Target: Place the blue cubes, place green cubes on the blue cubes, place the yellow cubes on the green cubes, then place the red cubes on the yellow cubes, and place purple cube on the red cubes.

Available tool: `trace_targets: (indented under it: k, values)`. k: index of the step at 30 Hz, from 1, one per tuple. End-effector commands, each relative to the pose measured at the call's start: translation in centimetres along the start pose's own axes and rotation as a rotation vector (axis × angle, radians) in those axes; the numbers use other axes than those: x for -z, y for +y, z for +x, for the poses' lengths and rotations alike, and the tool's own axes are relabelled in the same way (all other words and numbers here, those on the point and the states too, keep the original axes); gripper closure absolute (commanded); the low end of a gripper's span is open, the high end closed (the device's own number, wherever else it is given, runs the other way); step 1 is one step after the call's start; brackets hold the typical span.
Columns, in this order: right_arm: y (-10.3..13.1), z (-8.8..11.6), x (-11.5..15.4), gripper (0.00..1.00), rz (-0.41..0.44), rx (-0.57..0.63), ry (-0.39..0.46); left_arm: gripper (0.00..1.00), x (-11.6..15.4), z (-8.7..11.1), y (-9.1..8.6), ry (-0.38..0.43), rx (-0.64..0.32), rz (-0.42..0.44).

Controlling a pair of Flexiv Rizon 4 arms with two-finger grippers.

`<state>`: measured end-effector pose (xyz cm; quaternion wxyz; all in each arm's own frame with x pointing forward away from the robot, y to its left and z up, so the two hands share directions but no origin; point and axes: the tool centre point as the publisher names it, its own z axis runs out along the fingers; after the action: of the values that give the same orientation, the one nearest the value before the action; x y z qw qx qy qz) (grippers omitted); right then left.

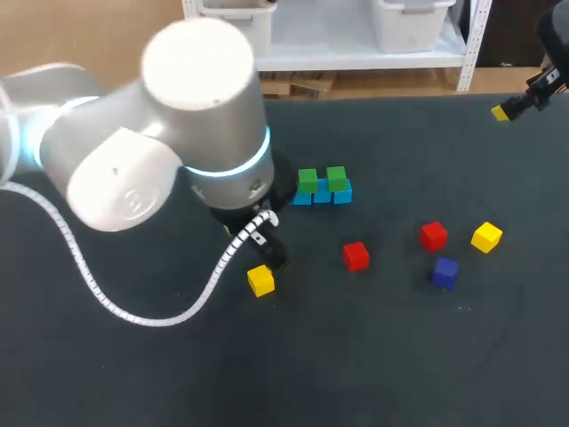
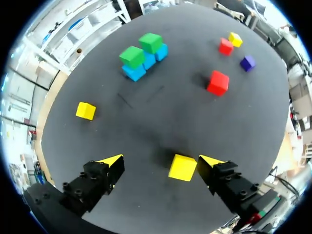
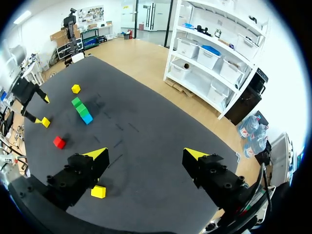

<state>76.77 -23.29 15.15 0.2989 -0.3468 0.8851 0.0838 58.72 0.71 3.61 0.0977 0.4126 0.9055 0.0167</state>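
In the head view the bulky left arm (image 1: 178,133) covers much of the table (image 1: 400,356) and hides its own fingers. A yellow cube (image 1: 260,280) lies at about seven o'clock from the row of blue cubes (image 1: 322,193), which carries two green cubes (image 1: 308,181) on its ends. The left wrist view shows what the head view hides. The left gripper (image 2: 161,160) has its jaws spread wide, with that yellow cube on the table between them, just beside one finger and well apart from the other, gripped by neither. It also shows a second yellow cube (image 2: 86,110) lying alone ahead of the gripper, off to one side of the stack; in the head view the arm hides it. Back in the head view, a red cube (image 1: 356,255) sits at five o'clock from the stack and a second red cube (image 1: 433,235) at four o'clock. A third yellow cube (image 1: 486,237) is at that one's three o'clock and the purple cube (image 1: 444,271) near its five o'clock. The head view catches only one yellow tip of the right gripper (image 3: 146,154) at the far edge; its own wrist view shows the jaws wide apart and holding nothing.
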Motion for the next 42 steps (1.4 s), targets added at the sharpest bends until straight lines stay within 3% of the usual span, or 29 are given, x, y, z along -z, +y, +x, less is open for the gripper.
trace_targets:
  k: [1, 5, 14, 21, 31, 42]
  values:
    - [-0.1, -0.1, -0.1, 0.00, -0.005, 0.000, 0.000, 0.00, 0.9, -0.7, -1.5, 0.001, -0.047, 0.029]
    - [-0.1, -0.1, -0.1, 0.00, -0.005, 0.000, 0.000, 0.00, 0.9, -0.6, -2.1, -0.027, -0.096, 0.085]
    - [-0.1, -0.1, -0.1, 0.00, -0.005, 0.000, 0.000, 0.00, 1.4, 0.1, -1.3, -0.067, -0.208, 0.203]
    - [-0.1, -0.1, -0.1, 0.00, -0.005, 0.000, 0.000, 0.00, 1.4, 0.8, -1.2, -0.019, -0.310, 0.246]
    - [-0.1, -0.1, -0.1, 0.00, -0.005, 0.000, 0.000, 0.00, -0.2, 0.4, -2.1, 0.036, -0.328, 0.216]
    - [-0.1, -0.1, -0.1, 0.00, -0.005, 0.000, 0.000, 0.00, -2.4, 0.8, -1.4, 0.071, -0.298, 0.149]
